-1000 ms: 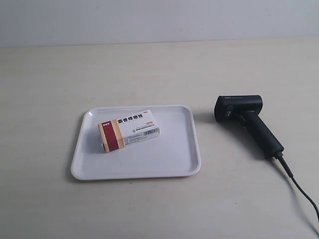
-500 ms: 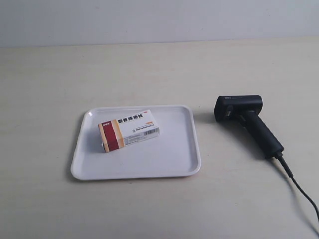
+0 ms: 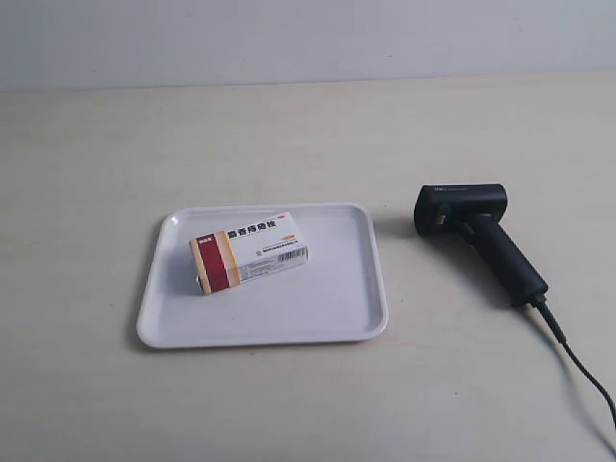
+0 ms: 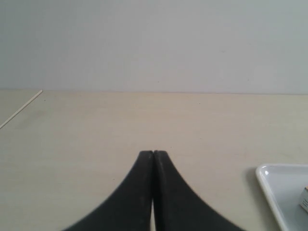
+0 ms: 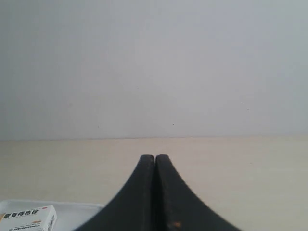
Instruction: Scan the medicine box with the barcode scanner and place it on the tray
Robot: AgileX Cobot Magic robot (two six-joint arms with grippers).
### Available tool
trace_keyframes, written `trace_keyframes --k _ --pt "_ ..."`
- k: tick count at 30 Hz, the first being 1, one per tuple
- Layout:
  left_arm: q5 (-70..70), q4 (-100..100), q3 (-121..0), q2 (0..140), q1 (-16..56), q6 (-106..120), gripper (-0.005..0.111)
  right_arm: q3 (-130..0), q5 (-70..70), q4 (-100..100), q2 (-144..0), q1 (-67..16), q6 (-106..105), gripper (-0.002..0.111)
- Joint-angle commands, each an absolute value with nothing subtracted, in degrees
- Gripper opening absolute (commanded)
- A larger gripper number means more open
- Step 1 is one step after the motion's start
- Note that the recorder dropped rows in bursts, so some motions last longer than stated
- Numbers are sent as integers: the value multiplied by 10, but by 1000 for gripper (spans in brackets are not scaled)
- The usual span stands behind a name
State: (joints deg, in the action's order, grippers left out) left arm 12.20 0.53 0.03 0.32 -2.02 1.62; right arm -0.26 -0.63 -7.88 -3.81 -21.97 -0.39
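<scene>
The medicine box (image 3: 249,252), white with a dark red and tan end, lies flat inside the white tray (image 3: 346,318), barcode side facing the camera. The black barcode scanner (image 3: 476,236) lies on the table beside the tray, at the exterior view's right, its cable (image 3: 577,371) trailing to the lower edge. No arm shows in the exterior view. My left gripper (image 4: 153,154) is shut and holds nothing, with a tray corner (image 4: 276,180) off to its side. My right gripper (image 5: 155,157) is shut and holds nothing; the medicine box (image 5: 29,219) and tray (image 5: 79,211) show at that view's edge.
A pale beige tabletop (image 3: 289,135) runs back to a plain grey wall (image 3: 308,38). A thin line (image 4: 19,110) marks the table edge in the left wrist view.
</scene>
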Motion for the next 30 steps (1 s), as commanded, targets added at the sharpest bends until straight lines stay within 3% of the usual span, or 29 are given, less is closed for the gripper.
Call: trace_keyframes --k 1,13,22,30 --pt "123 7 0 0 -21 17 1 0 -37 -65 -13 -220 0 0" --pt "123 7 0 0 -21 17 1 0 -37 -66 -1 -218 0 0" --pt "123 7 0 0 -21 17 1 0 -48 -68 0 -105 0 0" --pt "123 7 0 0 -21 17 1 0 -63 -67 0 -93 0 0"
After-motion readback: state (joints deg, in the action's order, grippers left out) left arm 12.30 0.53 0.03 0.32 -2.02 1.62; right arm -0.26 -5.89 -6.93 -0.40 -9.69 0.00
